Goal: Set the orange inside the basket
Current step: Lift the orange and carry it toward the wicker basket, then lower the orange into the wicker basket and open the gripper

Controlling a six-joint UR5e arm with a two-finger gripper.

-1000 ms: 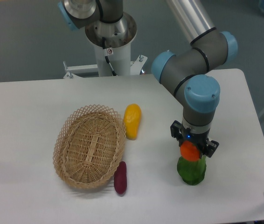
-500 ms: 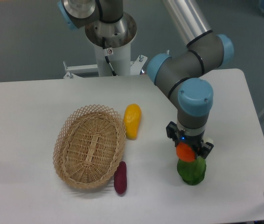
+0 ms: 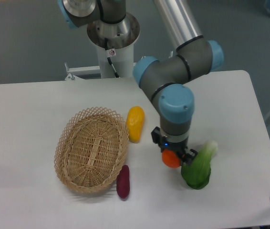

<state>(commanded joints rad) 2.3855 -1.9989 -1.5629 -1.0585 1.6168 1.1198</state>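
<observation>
My gripper [image 3: 171,156] is shut on the orange [image 3: 171,159], a small round bright-orange fruit, and holds it above the table, just left of a green leafy vegetable. The oval woven wicker basket [image 3: 66,143] sits on the table to the left, open and with nothing in it. The orange is well to the right of the basket's rim, with the purple vegetable and the yellow fruit between them. The gripper's fingers are mostly hidden by the wrist and the orange.
An elongated yellow fruit [image 3: 135,123] lies by the basket's upper right rim. A dark purple oblong vegetable [image 3: 123,181] lies at its lower right rim. The green leafy vegetable [image 3: 198,168] lies right of the gripper. The robot base [image 3: 112,43] stands at the table's back edge.
My gripper has moved left with the orange, from above the green vegetable to beside it, toward the basket. The green vegetable's pale stalk is now uncovered. Nothing else has moved.
</observation>
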